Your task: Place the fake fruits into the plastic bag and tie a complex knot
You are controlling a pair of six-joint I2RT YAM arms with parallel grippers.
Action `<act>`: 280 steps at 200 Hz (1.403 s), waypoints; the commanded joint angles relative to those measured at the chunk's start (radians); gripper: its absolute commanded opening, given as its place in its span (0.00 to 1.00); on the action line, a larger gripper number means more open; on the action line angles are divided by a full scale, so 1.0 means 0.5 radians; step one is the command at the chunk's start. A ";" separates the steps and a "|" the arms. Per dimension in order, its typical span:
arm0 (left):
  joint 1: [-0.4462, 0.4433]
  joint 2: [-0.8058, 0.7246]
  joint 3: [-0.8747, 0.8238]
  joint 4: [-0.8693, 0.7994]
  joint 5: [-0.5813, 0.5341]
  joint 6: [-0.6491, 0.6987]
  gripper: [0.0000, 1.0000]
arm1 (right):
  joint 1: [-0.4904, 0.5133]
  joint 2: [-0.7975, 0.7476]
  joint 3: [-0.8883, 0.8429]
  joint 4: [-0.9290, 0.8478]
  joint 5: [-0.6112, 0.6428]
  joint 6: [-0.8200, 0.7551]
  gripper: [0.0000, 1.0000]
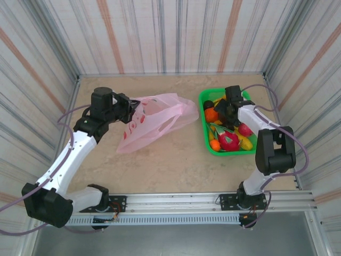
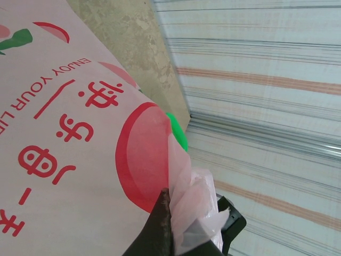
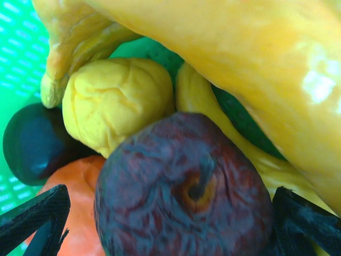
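Note:
The pink plastic bag with red peach prints hangs from my left gripper above the table, left of centre. My left gripper is at the bag's left end, shut on a bunched fold of it. The fake fruits are piled in a green basket on the right. My right gripper is down among them at the basket's far end. It is open, and its fingers straddle a dark purple-brown wrinkled fruit. A yellow banana, a lumpy yellow fruit and an orange one crowd around it.
Striped walls close the table in on three sides. The basket sits close to the right wall. Bare tabletop stretches between the bag and the rail at the near edge.

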 commanded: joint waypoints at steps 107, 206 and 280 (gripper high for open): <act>0.005 -0.040 0.004 0.022 0.013 -0.008 0.00 | -0.005 0.067 0.039 0.009 0.010 -0.075 0.66; 0.003 -0.023 -0.006 0.022 0.026 -0.002 0.00 | 0.014 -0.354 -0.041 -0.037 0.014 -0.161 0.63; 0.003 0.028 -0.011 0.027 0.058 0.028 0.00 | 0.163 -1.012 -0.149 -0.331 -0.088 -0.209 0.63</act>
